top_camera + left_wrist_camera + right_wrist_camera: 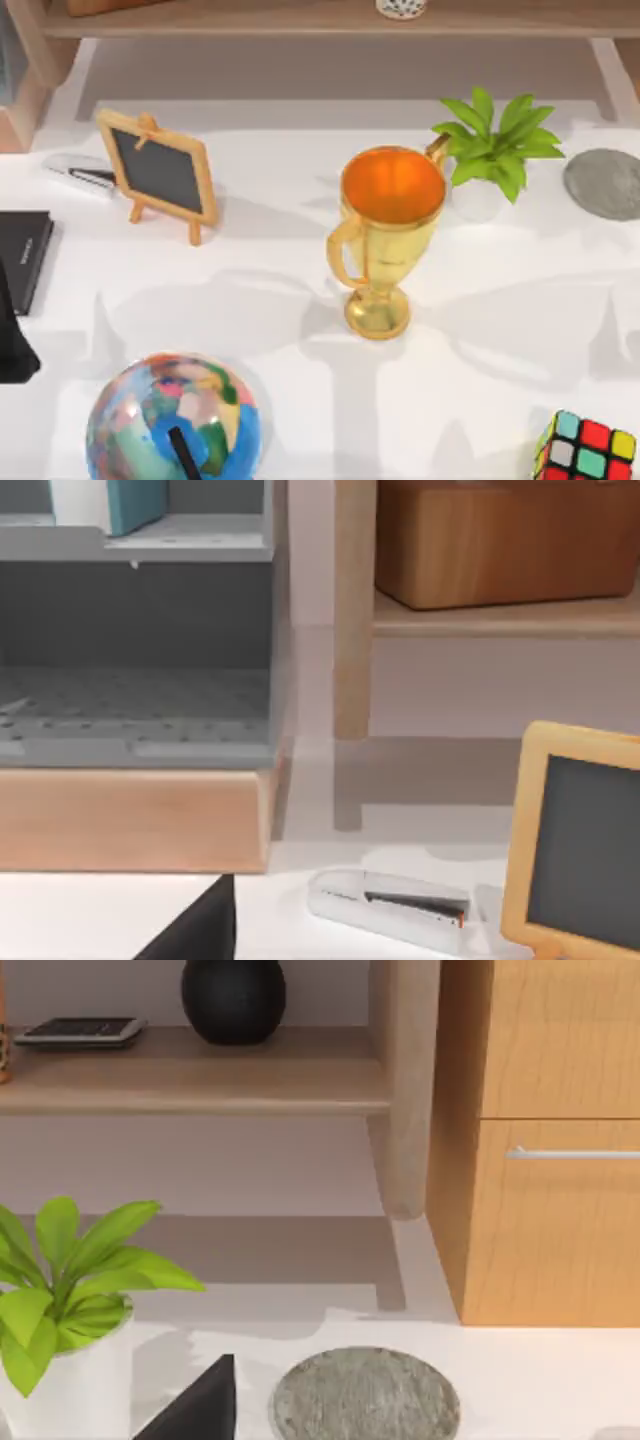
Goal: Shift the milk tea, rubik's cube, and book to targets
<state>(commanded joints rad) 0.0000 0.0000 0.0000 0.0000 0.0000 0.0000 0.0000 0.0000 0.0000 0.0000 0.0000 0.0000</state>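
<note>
In the top view a gold trophy (385, 240) stands mid-table. The rubik's cube (585, 450) sits at its 4 o'clock, at the table's near right corner and partly cut by the frame. The grey stone disc (605, 183) lies at 2 o'clock by the right edge, just beyond a potted plant (497, 150). The black slab with white lettering (22, 255) lies at 9 o'clock against the left edge. A small chalkboard easel (160, 175) stands at 10 o'clock with a stapler (85, 172) beside it, and a multicoloured globe (172, 420) sits at 7 o'clock. At 12 o'clock, on the wooden shelf (330, 22) behind the table, the speckled white base of the milk tea (400, 8) shows.

The left wrist view adds the book (135, 500), teal, standing on a grey rack (140, 730) above the table. A wooden box (500, 540) sits on the shelf beside it. The left gripper (195, 935) appears as a dark wedge above the table near the stapler. Whether it is released or clenched cannot be told.

The right wrist view adds a black vase (233, 998), a flat calculator-like item (80, 1030) and a wooden drawer cabinet (555, 1140). The right gripper (195, 1415) hangs between plant and disc, touching neither; its state cannot be told either.
</note>
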